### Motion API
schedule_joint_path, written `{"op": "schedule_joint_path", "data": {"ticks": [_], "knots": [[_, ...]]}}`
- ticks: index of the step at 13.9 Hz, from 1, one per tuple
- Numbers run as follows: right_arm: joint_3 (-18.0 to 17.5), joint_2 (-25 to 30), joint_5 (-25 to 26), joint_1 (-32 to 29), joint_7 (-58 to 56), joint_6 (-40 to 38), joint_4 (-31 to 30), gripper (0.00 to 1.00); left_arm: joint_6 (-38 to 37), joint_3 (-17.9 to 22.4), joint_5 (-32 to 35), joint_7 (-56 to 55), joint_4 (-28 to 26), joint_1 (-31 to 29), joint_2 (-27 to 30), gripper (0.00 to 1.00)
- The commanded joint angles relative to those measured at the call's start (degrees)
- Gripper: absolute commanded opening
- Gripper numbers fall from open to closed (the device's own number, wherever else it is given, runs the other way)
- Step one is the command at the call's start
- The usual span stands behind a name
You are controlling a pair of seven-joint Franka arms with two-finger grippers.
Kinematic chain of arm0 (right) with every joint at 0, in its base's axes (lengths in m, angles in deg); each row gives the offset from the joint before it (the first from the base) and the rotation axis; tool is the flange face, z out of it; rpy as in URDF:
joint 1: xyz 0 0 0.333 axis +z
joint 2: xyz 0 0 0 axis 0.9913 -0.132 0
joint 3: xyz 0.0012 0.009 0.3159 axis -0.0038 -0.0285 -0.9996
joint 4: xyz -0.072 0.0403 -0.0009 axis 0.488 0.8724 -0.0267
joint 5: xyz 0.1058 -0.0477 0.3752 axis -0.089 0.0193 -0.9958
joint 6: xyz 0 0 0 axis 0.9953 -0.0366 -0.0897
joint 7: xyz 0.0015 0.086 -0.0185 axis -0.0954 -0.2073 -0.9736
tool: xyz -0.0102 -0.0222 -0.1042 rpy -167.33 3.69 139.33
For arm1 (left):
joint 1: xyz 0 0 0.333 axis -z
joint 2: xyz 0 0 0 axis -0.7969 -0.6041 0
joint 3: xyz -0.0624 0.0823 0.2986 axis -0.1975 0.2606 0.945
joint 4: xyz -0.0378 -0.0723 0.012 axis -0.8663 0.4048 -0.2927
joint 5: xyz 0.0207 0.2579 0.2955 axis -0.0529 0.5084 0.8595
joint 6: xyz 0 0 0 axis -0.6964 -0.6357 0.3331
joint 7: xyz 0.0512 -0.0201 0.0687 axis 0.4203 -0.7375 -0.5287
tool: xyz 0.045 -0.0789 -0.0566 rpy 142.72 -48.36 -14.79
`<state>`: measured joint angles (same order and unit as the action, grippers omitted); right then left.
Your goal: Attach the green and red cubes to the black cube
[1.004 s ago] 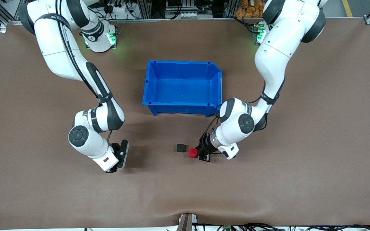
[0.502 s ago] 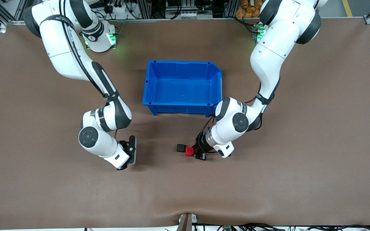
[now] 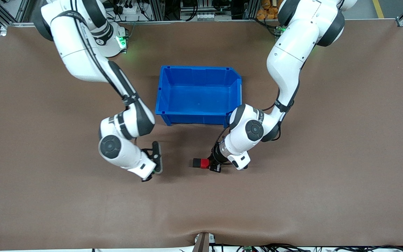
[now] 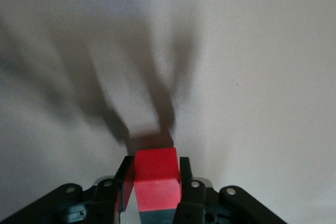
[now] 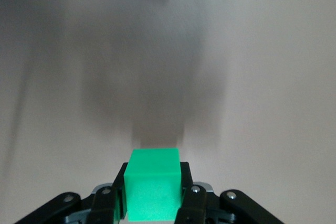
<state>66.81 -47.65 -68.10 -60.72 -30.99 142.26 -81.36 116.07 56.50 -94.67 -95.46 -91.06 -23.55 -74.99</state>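
Tools grip cubes: left tool [image 4: 155, 192] red cube [image 4: 155, 178], right tool [image 5: 153, 195] green cube [image 5: 154, 190].

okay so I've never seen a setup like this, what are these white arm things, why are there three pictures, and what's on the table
These are two robot arms bolted to a brown table, each ending in a two-finger gripper. The wide picture comes from a high camera facing the arms. The two close-ups come from small cameras on the arms' wrists, looking out past the fingers.

On the table stands a blue bin, nothing visible in it. Nearer the camera lies a black cube.

The left gripper is shut on a red cube and has it right against the black one. The right gripper is shut on a green cube, over bare table toward the right arm's end.
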Motion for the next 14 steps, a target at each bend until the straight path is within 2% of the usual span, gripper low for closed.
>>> {"op": "schedule_joint_path", "data": {"ticks": [1,2,3,4,7,9,12,14], "knots": [[0.2,-0.8,-0.3,1.5,1.0,-0.2,1.3,0.00,0.1,0.8,-0.1,-0.1,1.2,0.5,-0.7,0.32],[0.3,-0.8,-0.3,2.7,2.2,-0.4,1.3,0.00,0.1,0.8,-0.1,-0.3,1.2,0.4,-0.7,0.56],[0.3,-0.8,0.1,4.4,3.8,-0.6,1.3,0.00,0.1,0.8,-0.1,-0.3,1.2,0.3,-0.6,0.91],[0.4,-0.8,0.1,5.7,5.7,-0.5,1.3,0.00,0.1,0.8,0.0,0.1,1.2,0.2,-0.6,1.00],[1.0,-1.1,1.8,7.1,14.9,-0.4,1.4,0.00,0.1,0.8,0.0,2.6,1.1,-0.1,-0.3,1.00],[1.0,-1.3,4.7,7.1,18.6,-0.4,2.0,0.00,-1.1,0.5,0.1,3.5,1.1,-1.9,0.6,1.00],[1.1,-4.0,5.5,7.6,20.9,-0.7,6.7,0.00,-6.9,0.9,1.4,7.1,1.1,-3.3,3.0,1.00],[1.2,-6.5,5.5,8.5,23.6,-0.7,9.5,0.00,-12.3,0.7,3.0,9.9,1.1,-6.8,4.4,1.00]]}}
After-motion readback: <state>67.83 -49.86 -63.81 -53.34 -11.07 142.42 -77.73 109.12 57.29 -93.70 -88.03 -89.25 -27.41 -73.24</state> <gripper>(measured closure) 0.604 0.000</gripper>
